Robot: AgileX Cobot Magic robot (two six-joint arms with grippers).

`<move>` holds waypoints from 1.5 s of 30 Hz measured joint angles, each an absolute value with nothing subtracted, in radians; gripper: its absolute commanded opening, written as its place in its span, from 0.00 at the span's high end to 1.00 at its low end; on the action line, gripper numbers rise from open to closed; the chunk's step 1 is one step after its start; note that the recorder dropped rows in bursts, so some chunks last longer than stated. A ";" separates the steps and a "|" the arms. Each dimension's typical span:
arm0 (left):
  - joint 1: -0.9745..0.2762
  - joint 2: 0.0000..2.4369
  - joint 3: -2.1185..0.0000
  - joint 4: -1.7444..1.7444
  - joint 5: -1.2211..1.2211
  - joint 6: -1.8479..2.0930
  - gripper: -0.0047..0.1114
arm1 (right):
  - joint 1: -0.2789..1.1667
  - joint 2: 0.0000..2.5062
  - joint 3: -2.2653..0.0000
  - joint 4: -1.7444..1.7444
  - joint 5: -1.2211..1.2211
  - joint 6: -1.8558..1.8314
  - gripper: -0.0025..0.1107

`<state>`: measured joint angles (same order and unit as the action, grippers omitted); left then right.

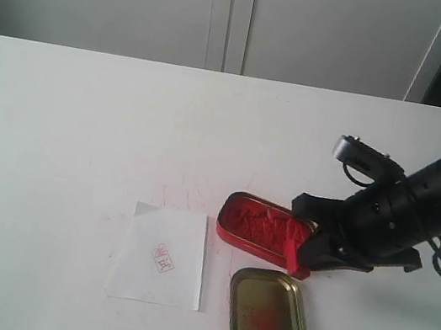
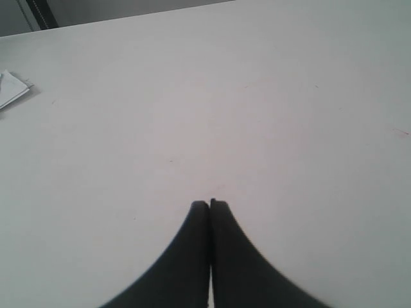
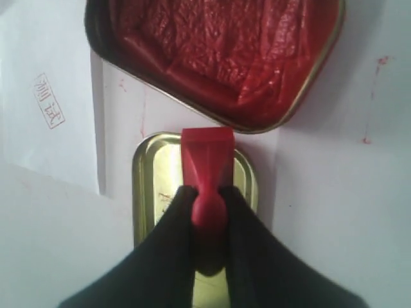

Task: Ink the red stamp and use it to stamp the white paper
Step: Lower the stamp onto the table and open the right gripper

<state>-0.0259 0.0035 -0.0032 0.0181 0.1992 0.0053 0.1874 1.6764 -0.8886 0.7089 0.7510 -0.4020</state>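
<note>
The red stamp (image 3: 207, 168) is held by its knob in my right gripper (image 3: 207, 192), which is shut on it. In the exterior view the red stamp (image 1: 299, 258) hangs at the near right corner of the open red ink tin (image 1: 262, 226), with my right gripper (image 1: 316, 254) behind it. The white paper (image 1: 162, 256) lies flat to the left of the tin and carries a small red print (image 1: 163, 258); it also shows in the right wrist view (image 3: 45, 122). My left gripper (image 2: 210, 204) is shut on nothing, over bare table.
The gold rectangular tin lid (image 1: 269, 323) lies open side up just in front of the ink tin, under the held stamp in the right wrist view (image 3: 154, 186). Faint red smears mark the white table (image 1: 81, 132). A paper scrap (image 2: 11, 88) lies far off in the left wrist view.
</note>
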 measured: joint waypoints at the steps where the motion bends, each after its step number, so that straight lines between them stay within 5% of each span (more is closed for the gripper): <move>1: -0.026 0.003 -0.003 0.018 0.199 0.005 0.96 | 0.170 1.676 -0.875 0.725 0.751 -0.420 0.98; 18: -0.026 0.003 -0.003 0.018 0.199 0.005 0.96 | -0.011 1.676 -0.720 0.986 0.753 -0.705 0.98; 45: -0.026 0.003 -0.003 0.018 0.199 0.005 0.96 | -0.017 1.754 -0.656 1.249 0.700 -0.901 0.98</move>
<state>-0.0259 0.0035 -0.0032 0.0181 0.1992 0.0053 -0.0174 1.7541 -0.6562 1.2486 0.6997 -0.9010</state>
